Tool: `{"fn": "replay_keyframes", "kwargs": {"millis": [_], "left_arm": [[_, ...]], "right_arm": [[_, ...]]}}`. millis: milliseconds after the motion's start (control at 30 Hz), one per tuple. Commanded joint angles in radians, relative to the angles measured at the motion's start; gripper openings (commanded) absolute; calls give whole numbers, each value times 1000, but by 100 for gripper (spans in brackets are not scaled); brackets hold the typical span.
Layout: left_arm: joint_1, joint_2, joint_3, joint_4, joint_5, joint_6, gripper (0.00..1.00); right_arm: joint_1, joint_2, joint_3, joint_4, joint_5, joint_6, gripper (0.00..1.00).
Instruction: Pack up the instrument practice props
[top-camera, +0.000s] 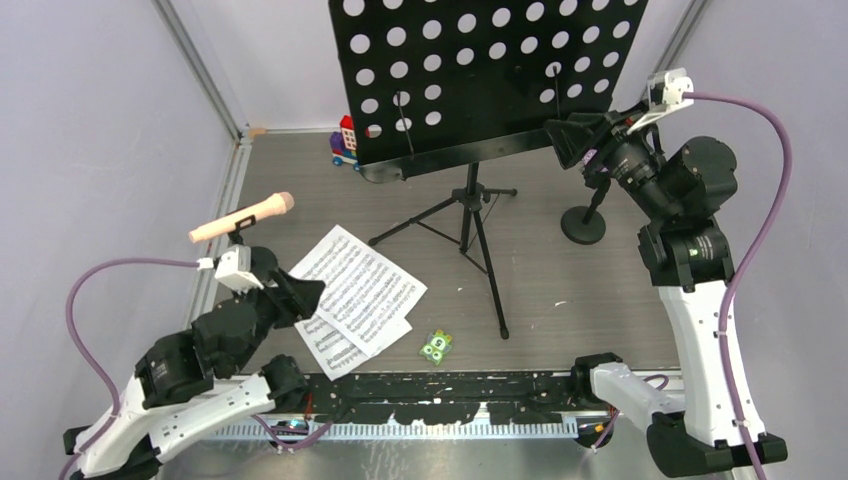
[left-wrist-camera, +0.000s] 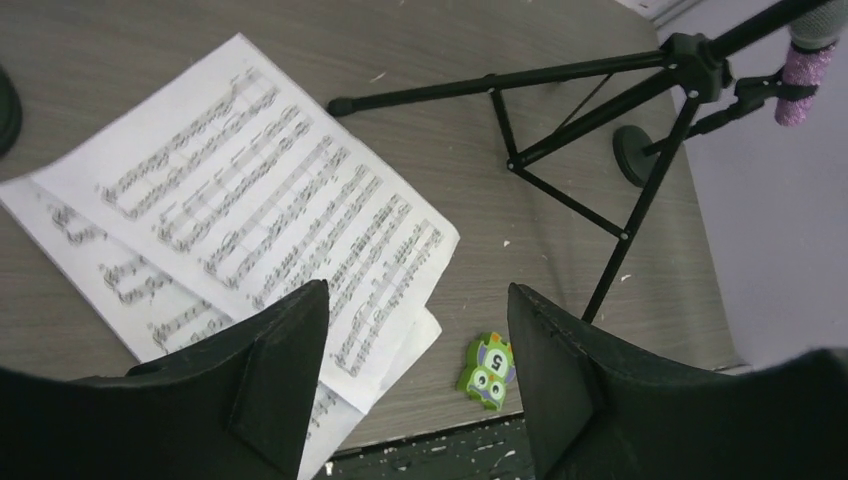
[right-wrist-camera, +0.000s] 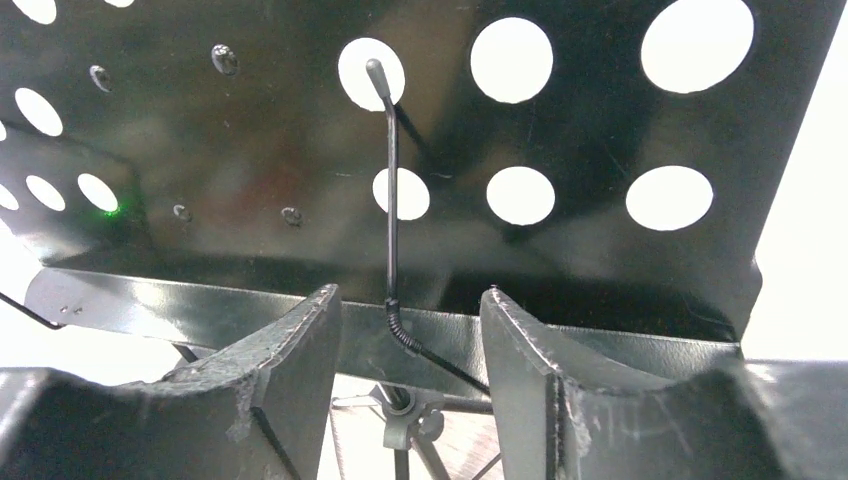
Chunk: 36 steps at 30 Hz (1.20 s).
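Both claws stand apart and hold nothing. The right claw (right-wrist-camera: 410, 295) faces the lower ledge of the black perforated music desk (top-camera: 480, 70), near the desk's right end. A thin retainer wire (right-wrist-camera: 390, 200) runs up between the jaws; whether either pad touches the ledge, I cannot tell. The desk stands upright on its tripod legs (top-camera: 470, 235) at mid tabletop (top-camera: 580, 300). The left claw (left-wrist-camera: 415, 300) hovers over the white sheet-music pages (top-camera: 360, 290), two overlapped sheets lying flat left of the tripod, near the front edge. The pink microphone (top-camera: 245, 218) sits just beyond the left arm, its mount mostly hidden. The purple-glitter microphone (left-wrist-camera: 805, 75) stands right of the tripod on a round base (top-camera: 583, 225). Judged step: backing away from the desk after letting go, early in the packing. To do it well, keep the open jaws clear of the solid ledge and of the wire, which looks likely to bend or slip. Back away gently so the tripod does not tip. For the sheets, pinch a free corner of the upper sheet rather than pressing flat. The green piece (top-camera: 436, 346) lies nearby and is best left untouched.
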Motion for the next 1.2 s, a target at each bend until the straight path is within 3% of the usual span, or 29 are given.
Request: {"fn": "replay_keyframes", "kwargs": {"millis": [0, 167, 333, 567, 700, 833, 1000, 1167], "left_arm": [[0, 96, 71, 202, 49, 292, 68], [0, 196, 120, 365, 200, 541, 71], [1, 231, 62, 594, 379, 710, 73], [1, 328, -113, 927, 533, 691, 81], [0, 462, -213, 1259, 607, 639, 85], [0, 626, -239, 1507, 580, 677, 88], [1, 820, -150, 1627, 435, 764, 86], [1, 978, -112, 1859, 350, 842, 86]], "right_arm": [[-1, -65, 46, 6, 22, -14, 60], [-1, -141, 5, 20, 93, -17, 68], [-2, -256, -102, 22, 178, 27, 70], [-2, -443, -363, -23, 219, 242, 70], [-1, -503, -490, -103, 202, 360, 70], [-2, -556, -583, -171, 172, 428, 69], [-1, -623, -630, -215, 153, 457, 69], [-1, -664, -646, -281, 147, 446, 69]]}}
